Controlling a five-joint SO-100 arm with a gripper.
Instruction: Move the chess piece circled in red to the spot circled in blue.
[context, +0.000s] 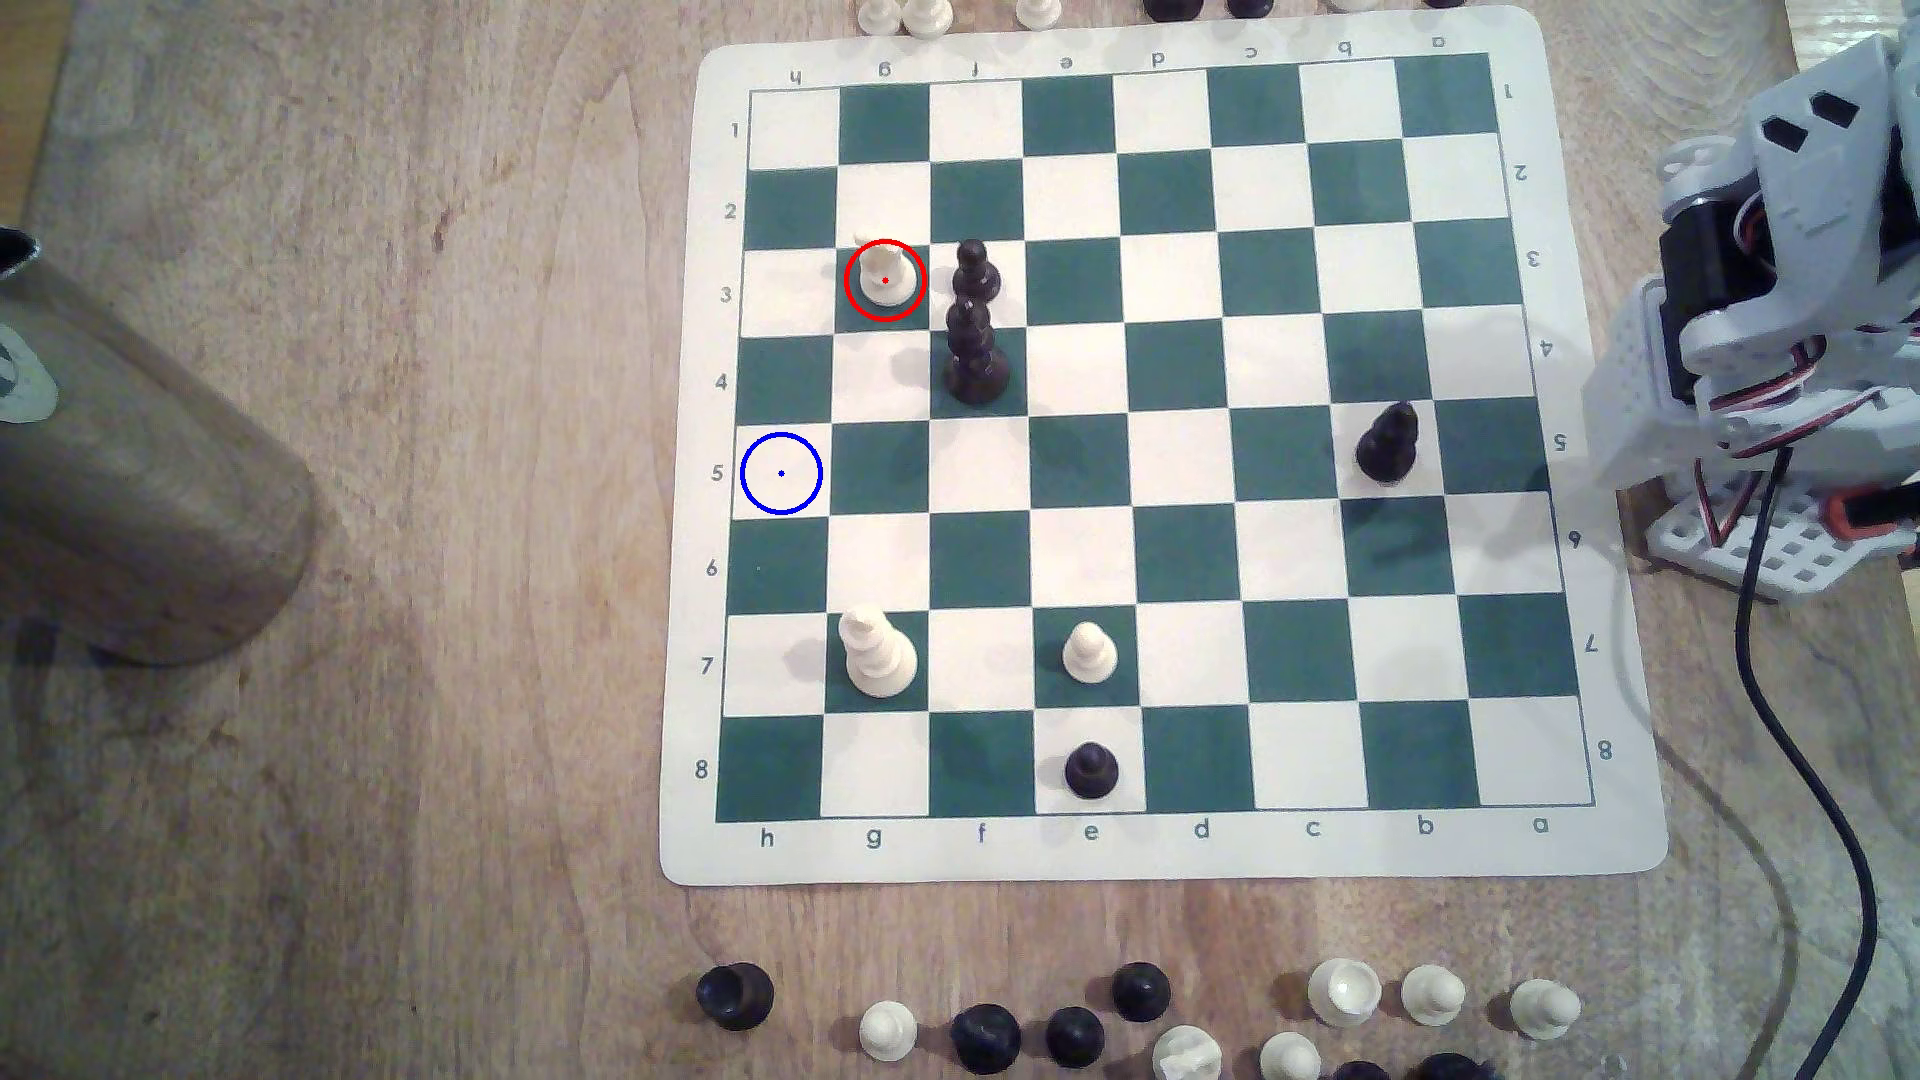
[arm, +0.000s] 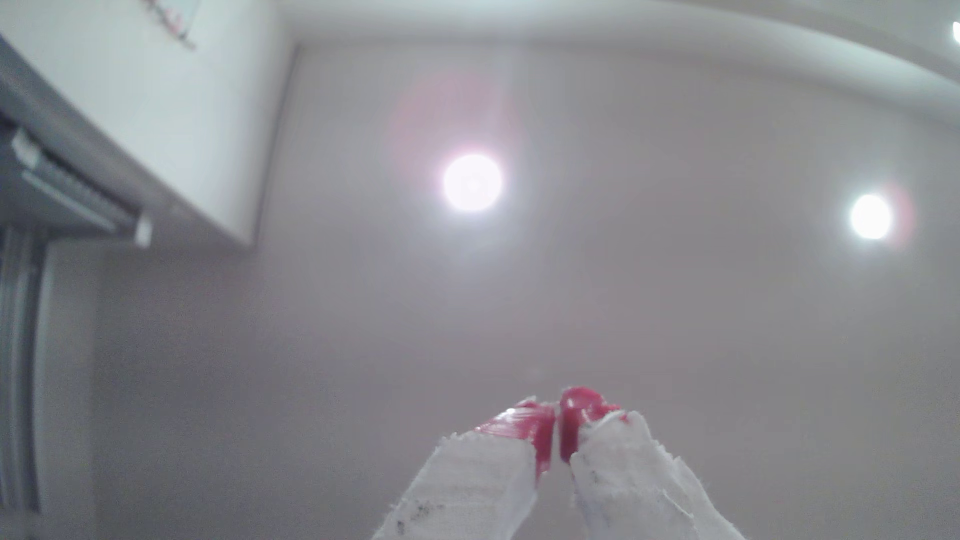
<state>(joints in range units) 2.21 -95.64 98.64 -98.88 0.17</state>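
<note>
The chess piece (context: 884, 276), cream-white with a lopsided top, stands inside the red ring on a green square in row 3, near the exterior view's left side of the board (context: 1153, 852). The spot (context: 781, 474) is a cream square in row 5 at the board's left column, marked by a blue ring and dot, with nothing on it. My arm (context: 1787, 312) is folded up off the board's right edge in the exterior view. In the wrist view my gripper (arm: 558, 423) points up at the ceiling, its red-tipped, white-wrapped fingers (arm: 524, 426) pressed together with nothing between them.
Two dark pieces (context: 975, 332) stand just right of the circled piece. A tall cream piece (context: 876, 652), a cream pawn (context: 1089, 652) and dark pieces (context: 1387, 444) (context: 1091, 771) stand elsewhere on the board. Spare pieces line the near and far table edges. A cylinder (context: 125, 457) is at left.
</note>
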